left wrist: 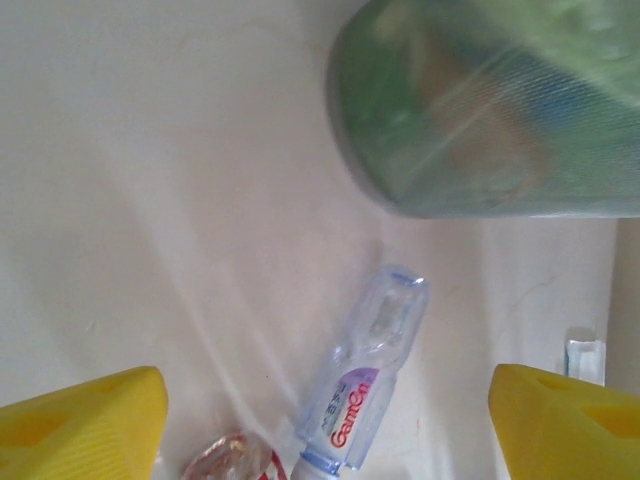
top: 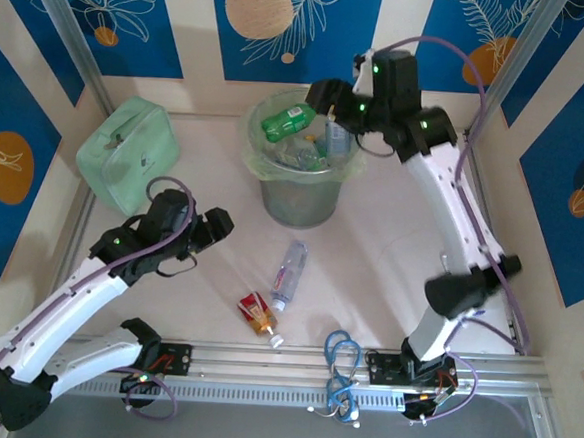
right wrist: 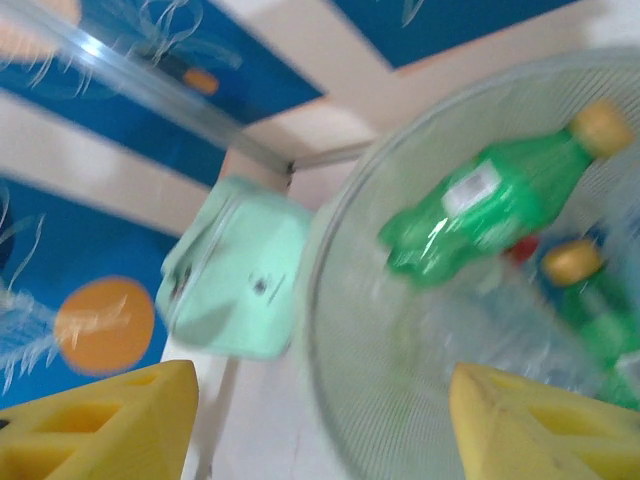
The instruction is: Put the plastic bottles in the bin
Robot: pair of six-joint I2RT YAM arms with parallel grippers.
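We see left fingers (left wrist: 80, 425) and right fingers (right wrist: 100, 420) apart, both empty; the bin (top: 295, 204) holds green bottles (right wrist: 480, 210)

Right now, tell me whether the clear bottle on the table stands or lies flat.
Lying flat: the clear bottle rests on its side on the table.

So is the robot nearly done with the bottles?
Nearly. Several bottles, a green bottle on top, lie in the bin. Both pincers are open and empty: the right pincer over the bin, the left pincer facing the clear bottle. That and the red-labelled bottle lie on the table.
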